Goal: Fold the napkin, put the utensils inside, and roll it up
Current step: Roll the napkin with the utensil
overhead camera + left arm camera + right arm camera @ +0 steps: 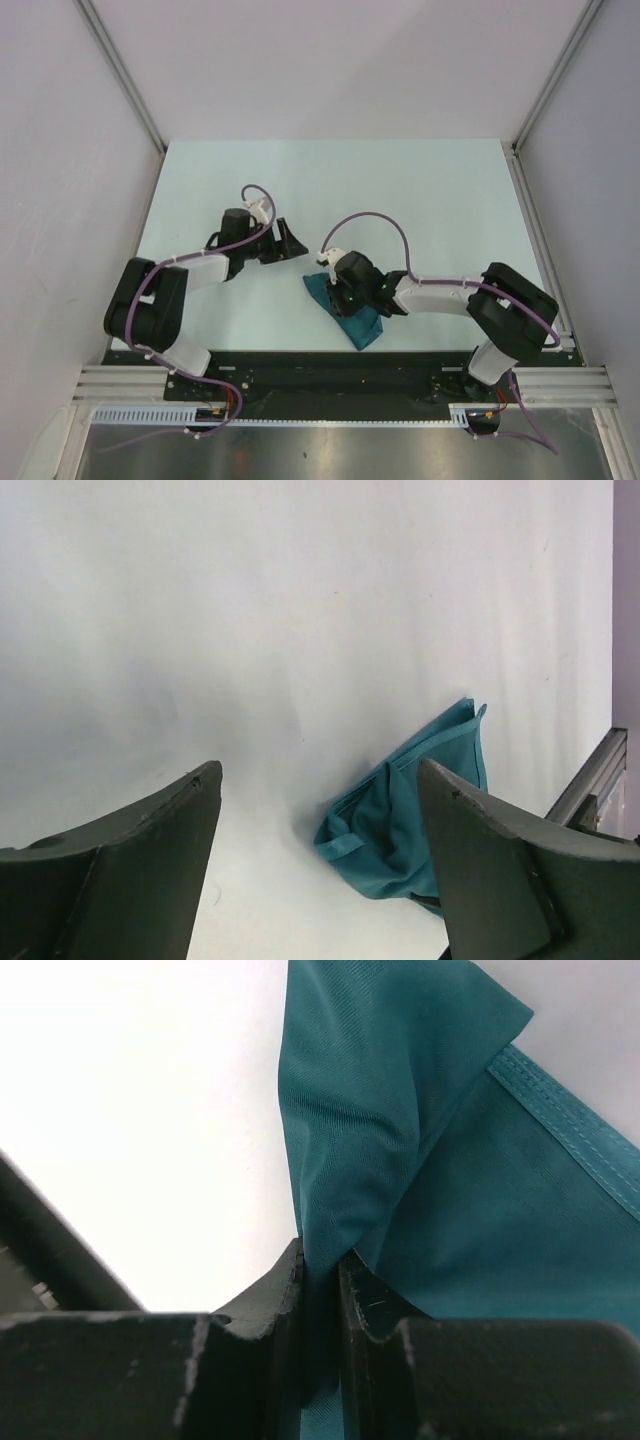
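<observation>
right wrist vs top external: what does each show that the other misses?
Only right wrist: the right gripper pinched shut on a fold of the napkin, with its stitched hem visible. Only top external: both arms, and the left gripper open and apart from the cloth, which lies bunched near the front of the table. Both: the teal napkin on the pale table.

Pale mint table (pixel 420 200), matte and unmarked, seen from above; an aluminium rail (pixel 535 240) borders its right edge. One loose item lies on it: the teal napkin (pixel 362 325), bunched into a rough wedge near the near edge, right of centre. Left wrist view: the napkin (pixel 400 820) rests in soft folds with a stitched hem showing. Right wrist view: a fold of the napkin (pixel 450 1210) rises off the table (pixel 130 1110).
</observation>
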{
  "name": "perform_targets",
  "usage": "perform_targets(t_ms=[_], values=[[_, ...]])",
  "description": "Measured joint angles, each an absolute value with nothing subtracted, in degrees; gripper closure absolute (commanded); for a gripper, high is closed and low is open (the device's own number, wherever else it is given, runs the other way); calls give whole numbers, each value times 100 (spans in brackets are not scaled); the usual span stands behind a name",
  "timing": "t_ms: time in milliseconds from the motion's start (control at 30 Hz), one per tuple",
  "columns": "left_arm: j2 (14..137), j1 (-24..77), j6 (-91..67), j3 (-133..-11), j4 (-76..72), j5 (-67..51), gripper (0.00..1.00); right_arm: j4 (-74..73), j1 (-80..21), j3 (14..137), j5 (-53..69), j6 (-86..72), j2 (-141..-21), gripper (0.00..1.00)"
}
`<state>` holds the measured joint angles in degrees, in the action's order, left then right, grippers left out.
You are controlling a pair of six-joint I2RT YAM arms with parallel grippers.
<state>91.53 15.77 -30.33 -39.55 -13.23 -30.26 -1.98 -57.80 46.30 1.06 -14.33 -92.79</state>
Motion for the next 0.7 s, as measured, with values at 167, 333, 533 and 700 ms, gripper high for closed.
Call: perform_targets(t_ms=[167,333,533,700], values=[[8672,1540,-3044,-3378,-1883,-3118,18,217,-5094,4357,1420,-1614,-9260,86],[8639,1719,-3033,-3072,-2471,-3426,19,679,-4491,4042,2497,-1806,-9282,86],[8879,2051,-2993,-3098,-2995,-3688,20,1313,-3907,3868,3627,-2064,-9677,86],[9264,2224,-2991,-3260,-3109,-3806,21,1833,-3594,3760,4344,-2261,-10003,87]])
